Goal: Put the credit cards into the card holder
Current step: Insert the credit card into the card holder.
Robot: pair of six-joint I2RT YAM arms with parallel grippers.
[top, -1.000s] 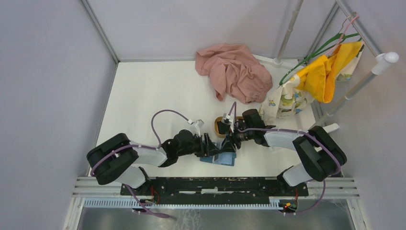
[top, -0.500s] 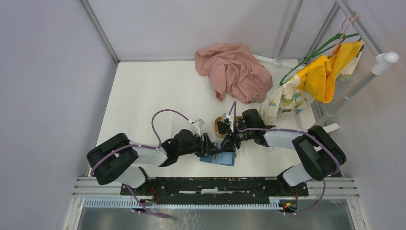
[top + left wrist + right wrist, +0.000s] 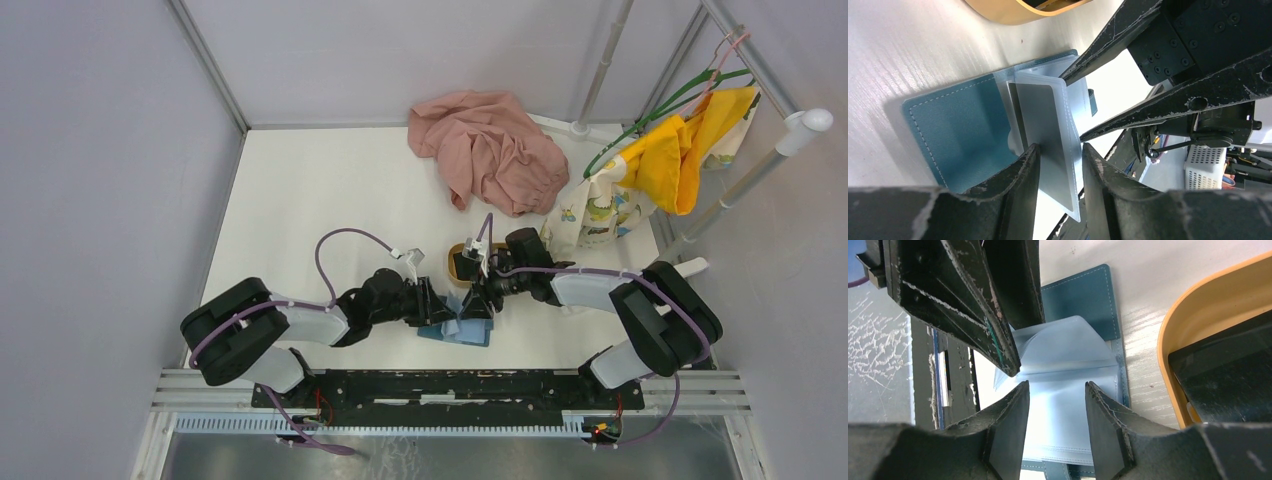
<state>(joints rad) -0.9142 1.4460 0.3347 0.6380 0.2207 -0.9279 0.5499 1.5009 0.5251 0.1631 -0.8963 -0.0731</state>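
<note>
The teal card holder (image 3: 478, 335) lies open on the white table, its outer leather (image 3: 958, 130) flat and its pale clear sleeves (image 3: 1068, 365) fanned upward. One clear sleeve (image 3: 1048, 125) stands on edge between the fingers of my left gripper (image 3: 1058, 155). It lies against one finger, with a narrow gap to the other. My right gripper (image 3: 1055, 390) hovers open over the sleeves from the opposite side, with nothing between its fingers. The black credit cards (image 3: 1228, 375) sit in the tan oval tray (image 3: 1178, 340), just beyond the holder (image 3: 463, 262).
A pink cloth (image 3: 490, 150) is heaped at the back of the table. Yellow and printed garments (image 3: 680, 150) hang from a rack at the right. The metal rail (image 3: 450, 385) with the arm bases runs along the near edge, close in front of the holder.
My left gripper's jaws have narrowed around the upright clear sleeve. The right gripper has held its place and width.
</note>
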